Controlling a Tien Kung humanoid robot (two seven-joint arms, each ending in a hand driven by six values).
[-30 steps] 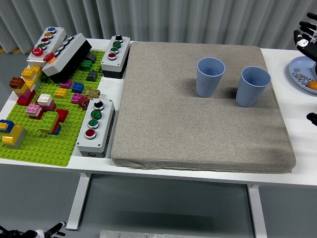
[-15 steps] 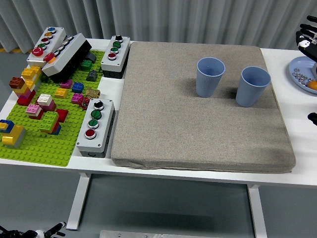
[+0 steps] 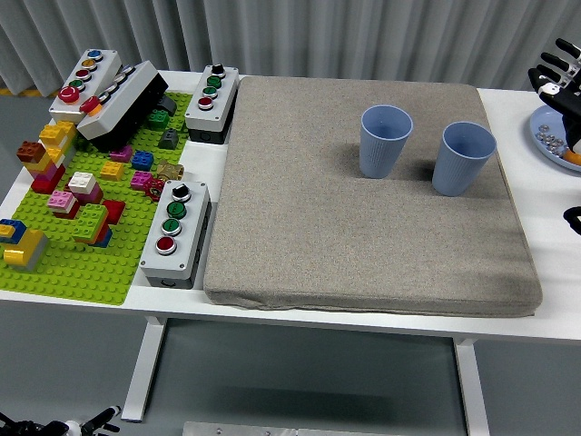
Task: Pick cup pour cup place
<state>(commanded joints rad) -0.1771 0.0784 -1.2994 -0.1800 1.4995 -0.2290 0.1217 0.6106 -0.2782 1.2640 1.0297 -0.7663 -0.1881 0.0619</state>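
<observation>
While both blue cups stand upright on grey mat (image 3: 363, 200), left cup (image 3: 385, 141) near right cup (image 3: 463, 158), apart, not touching. Right robot hand (image 3: 558, 74) at picture's right edge, over counter (image 3: 545, 213), fingers spread, holding nothing. Cups likely light, thin-walled, squashable; contents not visible. Judgement: grasp mid-wall, gentle squeeze, keep upright. Blue plate (image 3: 545, 136) near hand.

A robotics test lab: a white desk (image 3: 545, 232) before a grey curtain (image 3: 300, 36) carries push-button control boxes (image 3: 176, 232), toy bricks (image 3: 82, 195) on a green baseplate (image 3: 64, 268) and a grey felt mat (image 3: 363, 200), all laid out as trial props.
</observation>
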